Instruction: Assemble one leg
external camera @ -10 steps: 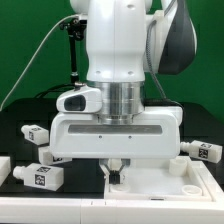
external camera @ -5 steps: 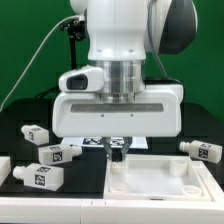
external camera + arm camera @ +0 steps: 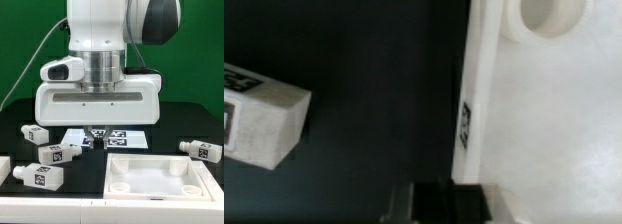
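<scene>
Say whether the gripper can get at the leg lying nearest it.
Probably yes: that leg lies uncovered on the table, apart from the tabletop, and the gripper hangs just beside it with nothing between.

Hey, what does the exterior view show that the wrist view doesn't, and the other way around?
Only the exterior view shows the arm, the marker board and four legs: three toward the exterior view's left and one toward its right. Only the wrist view shows a small tag on the side edge of the tabletop, seen close. Both show the white tabletop with a round corner hole, at least one leg and the black table.
</scene>
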`<action>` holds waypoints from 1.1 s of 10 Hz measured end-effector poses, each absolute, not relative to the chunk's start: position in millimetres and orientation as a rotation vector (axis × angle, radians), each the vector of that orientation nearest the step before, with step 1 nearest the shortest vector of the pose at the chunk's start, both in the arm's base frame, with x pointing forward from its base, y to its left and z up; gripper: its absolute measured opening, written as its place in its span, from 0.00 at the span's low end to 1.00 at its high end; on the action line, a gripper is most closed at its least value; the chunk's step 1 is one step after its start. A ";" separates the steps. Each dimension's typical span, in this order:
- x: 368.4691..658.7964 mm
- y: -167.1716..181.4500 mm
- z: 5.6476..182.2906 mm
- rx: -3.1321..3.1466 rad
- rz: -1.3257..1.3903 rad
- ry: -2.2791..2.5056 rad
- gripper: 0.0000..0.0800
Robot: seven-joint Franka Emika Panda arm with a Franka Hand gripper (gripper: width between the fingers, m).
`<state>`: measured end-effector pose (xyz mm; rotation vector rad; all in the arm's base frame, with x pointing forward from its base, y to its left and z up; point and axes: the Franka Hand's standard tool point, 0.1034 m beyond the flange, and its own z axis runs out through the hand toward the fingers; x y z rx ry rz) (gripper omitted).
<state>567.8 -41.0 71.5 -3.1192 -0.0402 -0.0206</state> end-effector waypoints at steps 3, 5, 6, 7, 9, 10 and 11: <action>567.6 -41.0 71.1 -3.119 -0.020 -0.040 0.00; 567.5 -41.0 70.9 -3.119 -0.019 -0.040 0.00; 567.5 -41.0 70.8 -3.119 -0.019 -0.040 0.00; 567.4 -41.0 70.7 -3.119 -0.018 -0.040 0.00; 567.3 -41.0 70.3 -3.119 -0.017 -0.040 0.00; 567.2 -41.0 70.2 -3.119 -0.017 -0.040 0.00; 567.1 -41.0 70.0 -3.119 -0.016 -0.040 0.00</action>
